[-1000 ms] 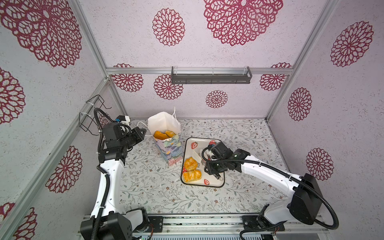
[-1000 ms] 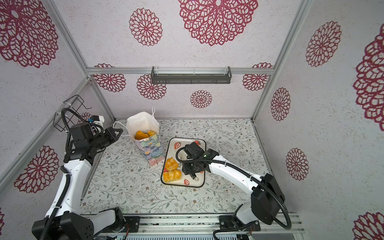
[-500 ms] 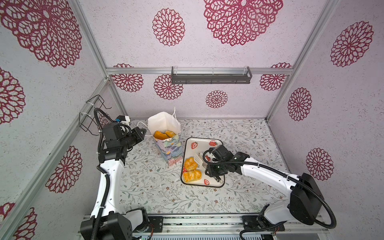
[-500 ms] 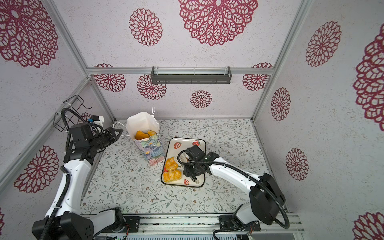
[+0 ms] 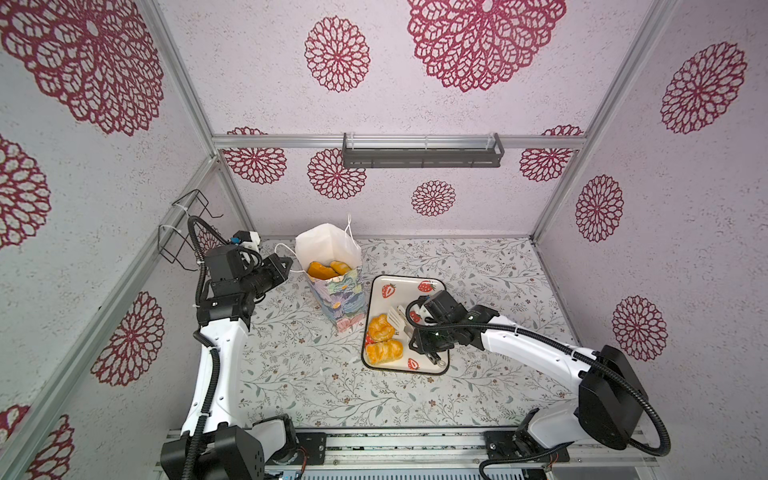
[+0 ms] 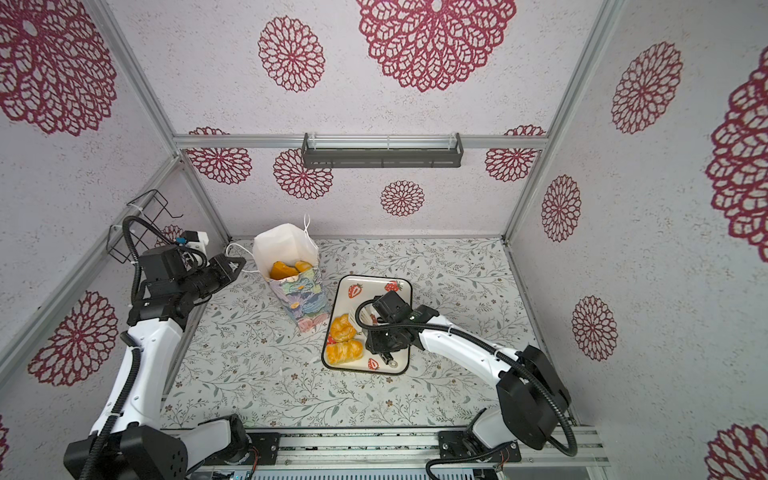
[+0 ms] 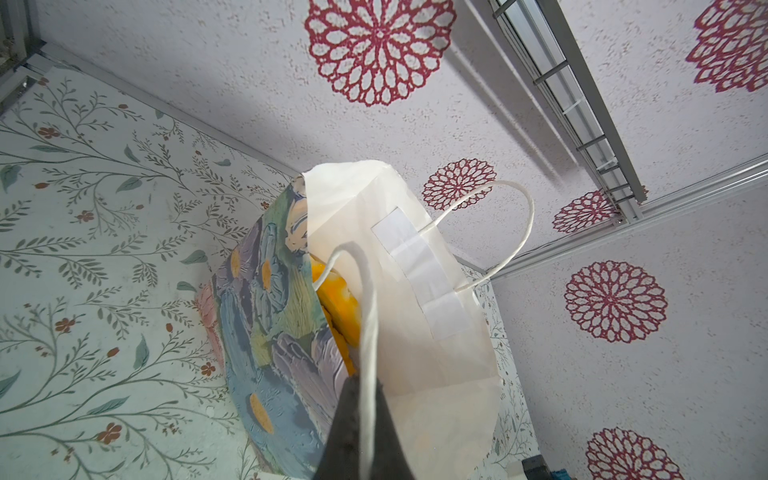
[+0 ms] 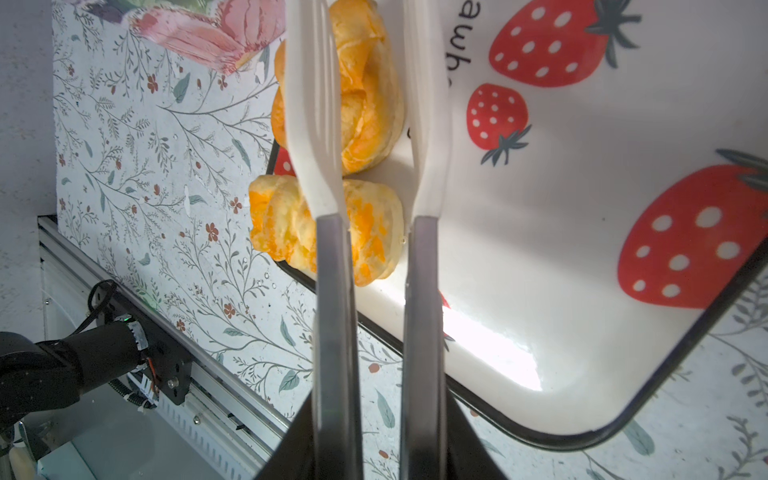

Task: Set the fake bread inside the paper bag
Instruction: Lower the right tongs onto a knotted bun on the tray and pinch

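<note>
The right gripper [image 8: 376,440] is closed on a pair of tongs [image 8: 332,311]. The white heads of the tongs are still above and to the right of one croissant [image 8: 365,83], not yet around it. This croissant and a second pastry [image 8: 374,237] just beside it are the fake bread [image 5: 382,338] not yet packed. Both lie at the near left corner of the strawberry tray [image 5: 409,282], which rests about the middle of the desk [image 5: 291,374]. I think the tongs are used because their wide heads take a round, glossy pastry more safely than bare jaws. The left gripper [image 7: 361,440] is pressed together on one cord handle [image 7: 368,332] of the paper bag [image 5: 340,299] and holds it out toward the left edge of the desk, probably so that the mouth stands open. The bag stands upright just beside the left edge of the tray, with more pastries [image 5: 328,270] visible inside. In the way is the tall bag wall on the tray side, so the croissant must go up and over it. The second handle [image 5: 349,226] also rises at the far rim. A wire basket [image 5: 183,228] and a dark shelf [image 5: 419,156] hang on the walls, well apart.
</note>
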Robot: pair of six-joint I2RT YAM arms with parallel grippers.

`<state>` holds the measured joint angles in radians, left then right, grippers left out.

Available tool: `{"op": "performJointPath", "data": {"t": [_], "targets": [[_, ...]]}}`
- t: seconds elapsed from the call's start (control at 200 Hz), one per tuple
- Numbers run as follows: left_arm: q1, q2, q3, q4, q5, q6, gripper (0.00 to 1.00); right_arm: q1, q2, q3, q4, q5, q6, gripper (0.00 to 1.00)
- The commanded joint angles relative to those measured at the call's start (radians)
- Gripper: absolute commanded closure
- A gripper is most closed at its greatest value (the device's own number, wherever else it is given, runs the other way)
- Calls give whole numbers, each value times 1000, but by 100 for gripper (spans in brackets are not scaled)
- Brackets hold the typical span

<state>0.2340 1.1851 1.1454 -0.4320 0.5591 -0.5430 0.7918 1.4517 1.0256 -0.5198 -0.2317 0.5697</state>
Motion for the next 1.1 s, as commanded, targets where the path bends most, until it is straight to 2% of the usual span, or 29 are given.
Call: {"op": "performJointPath", "data": {"t": [0.0, 0.635, 1.096], "targets": [[7, -2, 1, 4, -7, 3, 100, -8, -5, 2, 33, -21, 10, 64], [8, -4, 1, 3, -8, 4, 100, -10, 16, -25, 70, -62, 19, 66], [8, -4, 2, 2, -10, 5, 100, -14, -24, -8, 54, -46, 18, 84]]}}
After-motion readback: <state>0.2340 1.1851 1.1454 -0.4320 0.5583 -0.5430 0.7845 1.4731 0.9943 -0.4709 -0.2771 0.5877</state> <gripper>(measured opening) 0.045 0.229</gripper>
